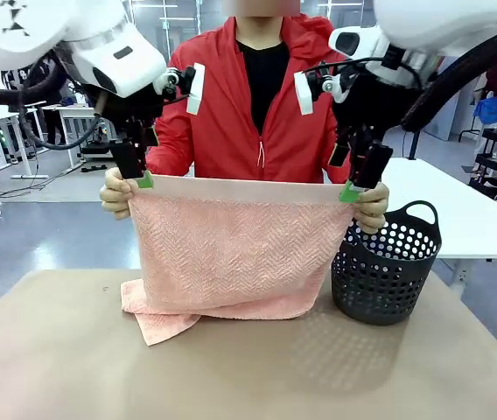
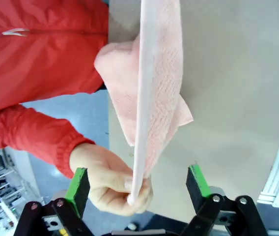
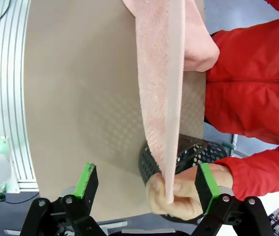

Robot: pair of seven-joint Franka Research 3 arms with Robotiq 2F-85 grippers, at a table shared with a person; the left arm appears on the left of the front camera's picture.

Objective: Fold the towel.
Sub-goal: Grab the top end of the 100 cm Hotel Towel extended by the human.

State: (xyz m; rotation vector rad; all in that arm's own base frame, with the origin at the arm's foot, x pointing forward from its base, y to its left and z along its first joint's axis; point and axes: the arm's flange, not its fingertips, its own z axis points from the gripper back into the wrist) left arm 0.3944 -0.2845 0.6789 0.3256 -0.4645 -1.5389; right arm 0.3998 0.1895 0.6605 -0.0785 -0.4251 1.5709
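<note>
above the table (image 1: 47,359), the person's hands (image 1: 115,194) hold the towel (image 1: 240,249) up by its two top corners. the hem band is stretched level between them, and the lower part is pooled on the tabletop just beside the dark basket (image 1: 387,271). your left gripper (image 1: 136,178) hangs at one corner and your right gripper (image 1: 360,185) at the other, both with jaws spread wide. in each wrist view the green pads straddle the hem edge and the pinching hand, and neither pad presses on cloth. you are at the handover, by my reading: the corners are offered but not taken. next you need to close each pair of pads on cloth alone, just beside the person's grip, so check that no finger sits between the pads.
</note>
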